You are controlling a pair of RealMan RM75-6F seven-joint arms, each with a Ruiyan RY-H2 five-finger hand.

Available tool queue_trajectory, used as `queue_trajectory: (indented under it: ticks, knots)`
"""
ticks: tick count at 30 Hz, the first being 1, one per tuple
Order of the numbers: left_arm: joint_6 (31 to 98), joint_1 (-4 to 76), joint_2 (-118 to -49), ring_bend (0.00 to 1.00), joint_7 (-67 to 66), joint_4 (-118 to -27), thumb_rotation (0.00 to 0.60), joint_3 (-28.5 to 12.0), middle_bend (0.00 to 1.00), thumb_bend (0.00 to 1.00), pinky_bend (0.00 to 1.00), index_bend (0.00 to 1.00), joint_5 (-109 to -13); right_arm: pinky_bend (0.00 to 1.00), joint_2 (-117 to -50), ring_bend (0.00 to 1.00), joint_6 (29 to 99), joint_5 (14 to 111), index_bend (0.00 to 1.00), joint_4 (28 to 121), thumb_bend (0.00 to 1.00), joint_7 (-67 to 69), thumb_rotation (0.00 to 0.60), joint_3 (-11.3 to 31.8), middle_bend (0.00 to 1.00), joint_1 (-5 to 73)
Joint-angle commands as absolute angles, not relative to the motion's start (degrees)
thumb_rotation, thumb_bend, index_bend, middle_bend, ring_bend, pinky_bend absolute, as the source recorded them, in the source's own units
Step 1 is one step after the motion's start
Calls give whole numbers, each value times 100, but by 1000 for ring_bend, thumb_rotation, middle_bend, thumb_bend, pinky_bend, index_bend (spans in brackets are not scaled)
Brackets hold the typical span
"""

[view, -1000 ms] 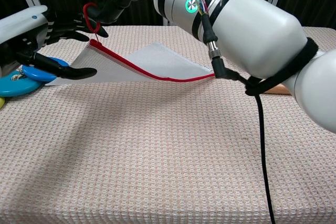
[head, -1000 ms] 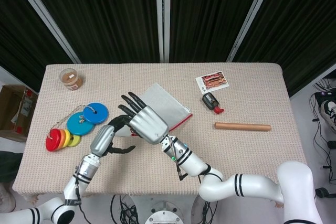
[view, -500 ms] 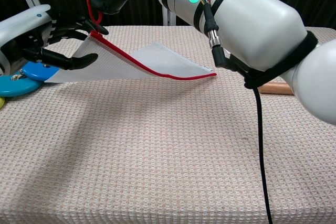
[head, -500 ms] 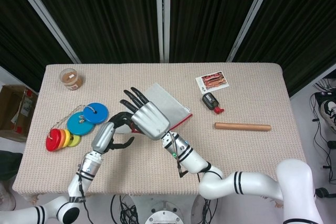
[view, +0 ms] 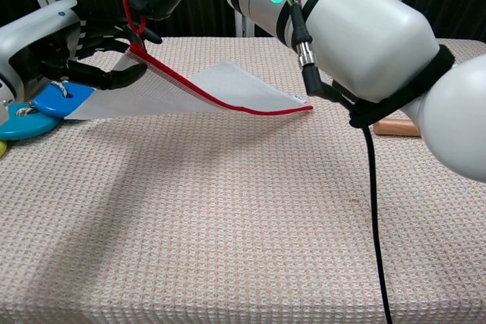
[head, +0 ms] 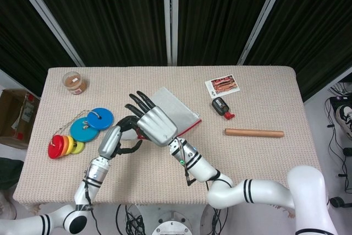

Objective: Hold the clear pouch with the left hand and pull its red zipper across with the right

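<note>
Both hands meet at centre-left of the frame — your left hand (view: 45,51) is closing around the clear pouch (view: 220,89) at its raised corner, your right hand (head: 153,124) pinches the red zipper (view: 134,17) pull above the desk (view: 243,225).

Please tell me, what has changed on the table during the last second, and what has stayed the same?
The left hand moved up and partly closed its fingers around the clear pouch near its raised corner. The right hand still holds that corner up by the red zipper loop. The wooden stick, discs and card stayed put.
</note>
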State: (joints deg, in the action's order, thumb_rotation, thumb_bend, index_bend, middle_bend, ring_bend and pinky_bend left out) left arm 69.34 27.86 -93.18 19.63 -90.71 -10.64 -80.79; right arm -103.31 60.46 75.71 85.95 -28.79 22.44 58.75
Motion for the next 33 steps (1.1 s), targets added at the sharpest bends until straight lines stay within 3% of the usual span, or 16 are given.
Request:
queue_trajectory:
  ticks: [1, 15, 33]
  knots:
    - [6920, 2795, -9332, 152, 1955, -9056, 600, -1055, 265, 347, 166, 554, -8060, 23, -10328, 0, 6063, 7564, 721, 8592, 616, -2870, 600, 2232, 190, 5891]
    - [6943, 2783, -9273, 180, 2502, -9095, 600, -1028, 361, 481, 177, 708, -8139, 16, -10259, 0, 6214, 7624, 722, 8597, 617, -2901, 600, 2006, 190, 5872]
    - [6918, 2739, -9191, 182, 3752, -9028, 600, -1020, 387, 570, 178, 744, -8199, 0, -10034, 0, 6568, 7995, 732, 8616, 620, -2832, 600, 1508, 190, 5473]
